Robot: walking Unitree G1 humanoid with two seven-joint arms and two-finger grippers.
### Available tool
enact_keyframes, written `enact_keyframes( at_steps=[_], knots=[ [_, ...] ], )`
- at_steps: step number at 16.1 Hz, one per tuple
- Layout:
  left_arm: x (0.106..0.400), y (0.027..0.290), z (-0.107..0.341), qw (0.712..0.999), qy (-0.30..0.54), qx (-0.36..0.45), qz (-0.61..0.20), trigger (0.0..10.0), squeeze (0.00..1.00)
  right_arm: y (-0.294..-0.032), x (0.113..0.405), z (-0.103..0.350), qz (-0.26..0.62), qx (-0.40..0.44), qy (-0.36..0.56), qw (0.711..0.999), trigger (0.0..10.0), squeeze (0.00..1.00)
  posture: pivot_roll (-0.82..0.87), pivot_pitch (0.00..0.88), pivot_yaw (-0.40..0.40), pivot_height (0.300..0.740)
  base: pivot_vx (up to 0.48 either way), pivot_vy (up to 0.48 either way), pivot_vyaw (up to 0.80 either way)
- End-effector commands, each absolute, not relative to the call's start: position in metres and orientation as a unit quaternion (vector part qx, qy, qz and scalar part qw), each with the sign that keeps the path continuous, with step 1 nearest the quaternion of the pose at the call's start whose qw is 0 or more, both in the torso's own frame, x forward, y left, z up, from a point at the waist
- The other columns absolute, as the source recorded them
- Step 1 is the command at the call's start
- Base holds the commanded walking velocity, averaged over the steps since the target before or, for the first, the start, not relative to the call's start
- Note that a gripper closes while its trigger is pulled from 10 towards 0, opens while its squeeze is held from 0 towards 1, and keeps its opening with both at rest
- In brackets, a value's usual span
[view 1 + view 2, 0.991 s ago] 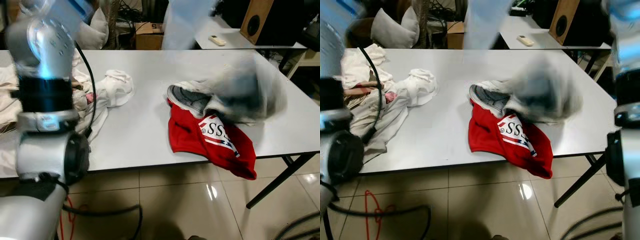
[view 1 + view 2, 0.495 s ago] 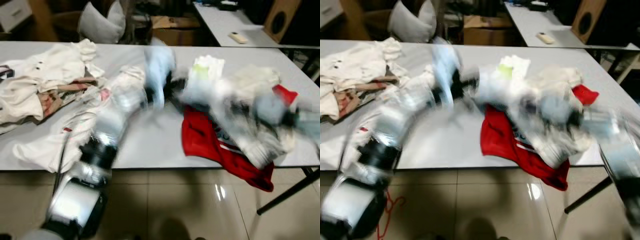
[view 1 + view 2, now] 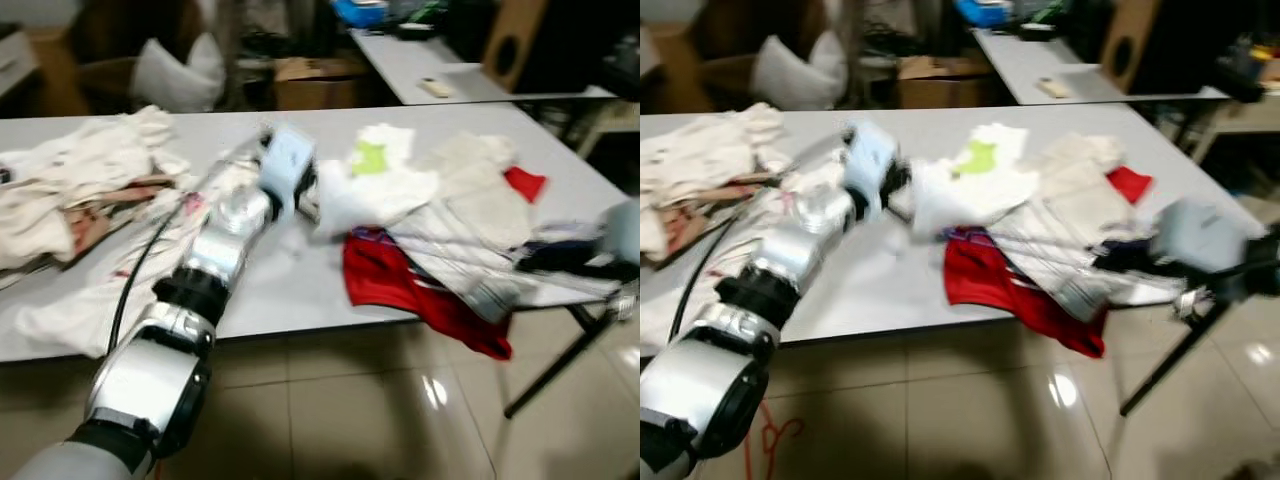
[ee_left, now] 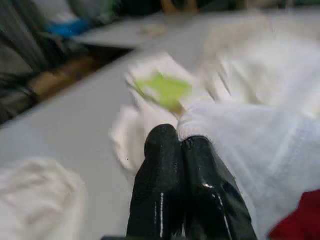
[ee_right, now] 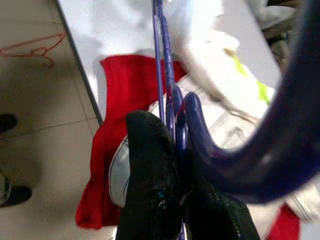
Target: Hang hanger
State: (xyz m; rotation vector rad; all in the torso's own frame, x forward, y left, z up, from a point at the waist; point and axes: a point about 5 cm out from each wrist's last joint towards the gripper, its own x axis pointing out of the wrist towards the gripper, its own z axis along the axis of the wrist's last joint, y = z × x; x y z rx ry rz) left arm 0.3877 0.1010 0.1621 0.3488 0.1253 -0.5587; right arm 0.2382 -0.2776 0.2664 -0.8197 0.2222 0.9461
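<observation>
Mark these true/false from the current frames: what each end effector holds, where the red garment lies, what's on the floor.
1. The right end effector is shut on a purple plastic hanger. True.
2. The left end effector grips the red garment. False: it pinches a white cloth garment with a green patch.
3. The red garment hangs partly over the near edge of the white table. True.
4. The purple hanger already hangs on a rail. False: it is held over the clothes on the table.
5. A thin red hanger-like wire shape lies on the tiled floor. True.
</observation>
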Motion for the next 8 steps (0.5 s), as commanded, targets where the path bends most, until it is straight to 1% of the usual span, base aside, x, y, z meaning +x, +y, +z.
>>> enact_keyframes(
  at_steps=[1, 2, 3, 4, 5, 6, 7, 8],
  knots=[
    [0.383, 0.101, 0.146, 0.934, 0.089, 0.184, -0.292, 10.0, 0.0, -0.277, 0.234, 0.284, 0.448, -0.373, 0.09, 0.807, 10.0, 0.0, -0.23, 0.0, 0.036, 0.74, 0.0, 0.0, 0.0],
    [0.374, 0.1, 0.13, 0.919, 0.118, 0.168, -0.337, 10.0, 0.0, -0.279, 0.23, 0.297, 0.442, -0.365, 0.067, 0.817, 10.0, 0.0, -0.23, 0.0, 0.033, 0.74, 0.0, 0.0, 0.0],
    [0.364, 0.093, 0.125, 0.897, 0.12, 0.142, -0.4, 10.0, 0.7, -0.283, 0.229, 0.306, 0.427, -0.352, 0.05, 0.831, 10.0, 0.0, -0.23, 0.0, 0.032, 0.74, 0.0, 0.0, 0.0],
    [0.355, 0.087, 0.126, 0.874, 0.111, 0.122, -0.457, 10.0, 1.0, -0.288, 0.228, 0.31, 0.407, -0.341, 0.041, 0.847, 10.0, 0.0, -0.22, 0.0, 0.028, 0.74, 0.0, 0.0, 0.0],
    [0.35, 0.086, 0.128, 0.862, 0.105, 0.123, -0.48, 10.0, 1.0, -0.29, 0.229, 0.31, 0.394, -0.334, 0.04, 0.855, 10.0, 0.0, -0.22, 0.0, 0.028, 0.74, 0.0, 0.0, 0.0],
    [0.342, 0.085, 0.133, 0.844, 0.09, 0.134, -0.511, 10.0, 1.0, -0.293, 0.234, 0.306, 0.362, -0.331, 0.039, 0.87, 10.0, 0.0, -0.22, 0.0, 0.025, 0.74, 0.0, 0.0, 0.0],
    [0.34, 0.085, 0.135, 0.839, 0.086, 0.137, -0.519, 10.0, 1.0, -0.293, 0.236, 0.305, 0.35, -0.334, 0.038, 0.874, 10.0, 0.0, -0.22, 0.0, 0.024, 0.74, 0.0, 0.0, 0.0],
    [0.333, 0.088, 0.145, 0.822, 0.069, 0.157, -0.543, 10.0, 1.0, -0.292, 0.243, 0.297, 0.321, -0.324, 0.035, 0.889, 10.0, 0.0, -0.21, 0.0, 0.024, 0.74, 0.0, 0.0, 0.0]
  ],
)
